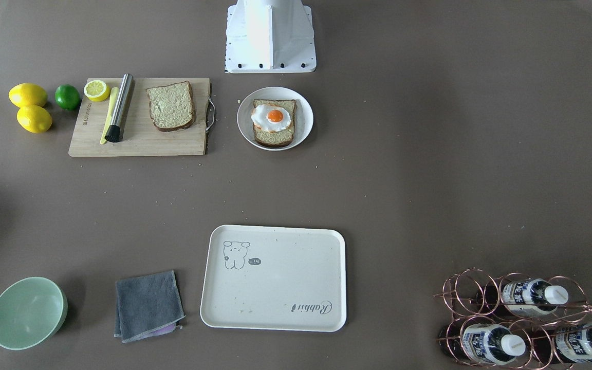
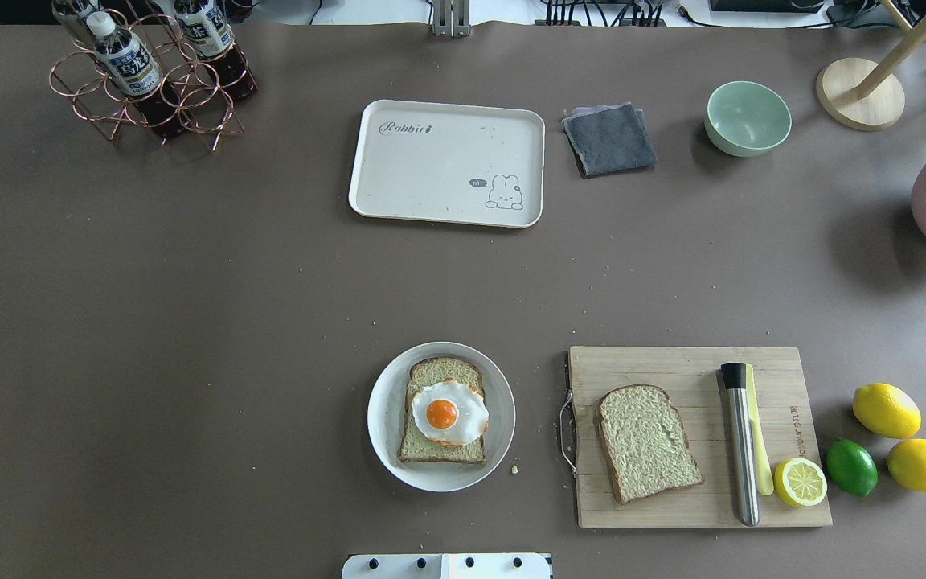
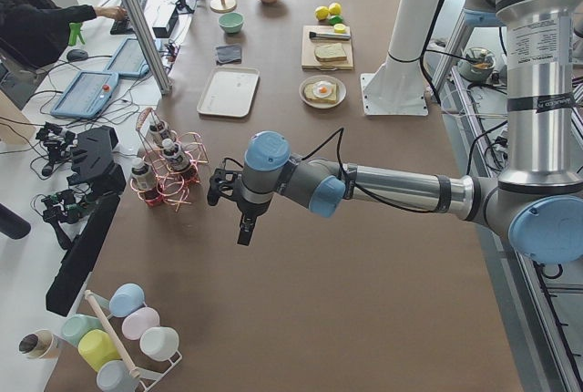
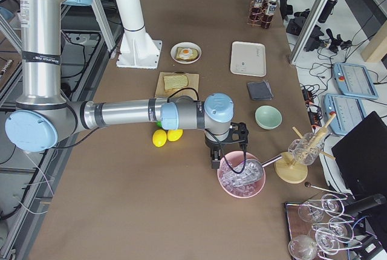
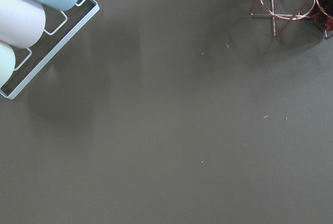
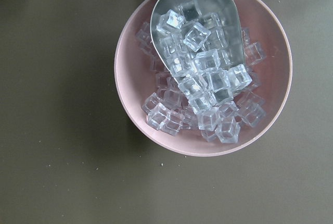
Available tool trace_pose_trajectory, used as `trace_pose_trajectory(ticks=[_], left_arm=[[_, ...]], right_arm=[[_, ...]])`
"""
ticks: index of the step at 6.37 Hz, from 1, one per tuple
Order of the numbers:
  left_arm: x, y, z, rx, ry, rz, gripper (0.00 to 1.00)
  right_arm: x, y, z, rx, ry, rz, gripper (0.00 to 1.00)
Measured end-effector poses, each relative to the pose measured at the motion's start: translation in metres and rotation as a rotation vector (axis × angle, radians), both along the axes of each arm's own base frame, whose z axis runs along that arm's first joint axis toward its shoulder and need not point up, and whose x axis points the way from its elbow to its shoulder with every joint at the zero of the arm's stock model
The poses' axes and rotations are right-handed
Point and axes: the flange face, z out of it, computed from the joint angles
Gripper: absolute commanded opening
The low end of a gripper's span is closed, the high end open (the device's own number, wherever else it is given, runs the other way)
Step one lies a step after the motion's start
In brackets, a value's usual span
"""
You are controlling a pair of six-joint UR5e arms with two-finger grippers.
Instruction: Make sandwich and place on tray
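One bread slice (image 1: pixel 274 134) lies on a round white plate (image 1: pixel 246 123) with the fried egg (image 1: pixel 273 117) on top; the overhead view shows the same egg (image 2: pixel 445 413). A second, bare slice (image 1: pixel 171 106) rests on the wooden cutting board (image 1: pixel 136 139). The cream tray (image 1: pixel 275 288) sits empty across the table from the robot's base. My left gripper (image 3: pixel 244 228) hangs over bare table near the bottle rack, far from the food. My right gripper (image 4: pixel 216 160) hovers at the pink ice bowl's edge. Only the side views show either gripper, but both are open.
On the board lie a steel muddler (image 2: pixel 740 442), a yellow knife and a half lemon (image 2: pixel 801 481); two lemons and a lime (image 2: pixel 850 466) sit beside it. A grey cloth (image 2: pixel 609 138), a green bowl (image 2: pixel 747 117), a copper bottle rack (image 2: pixel 145 80) and a pink ice bowl (image 6: pixel 203 67) with a scoop ring the area.
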Motion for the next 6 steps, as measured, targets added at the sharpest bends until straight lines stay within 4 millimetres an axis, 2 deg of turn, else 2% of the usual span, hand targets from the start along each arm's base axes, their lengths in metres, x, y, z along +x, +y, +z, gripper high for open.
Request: trace_pose_trajectory(ticks=[6], left_arm=[[0.0003,-0.0005,-0.0019,0.017,0.001,0.003,0.97]], right_arm=[[-0.0006,-0.0034,-0.0056,0.013,-0.002,-0.002,1.00]])
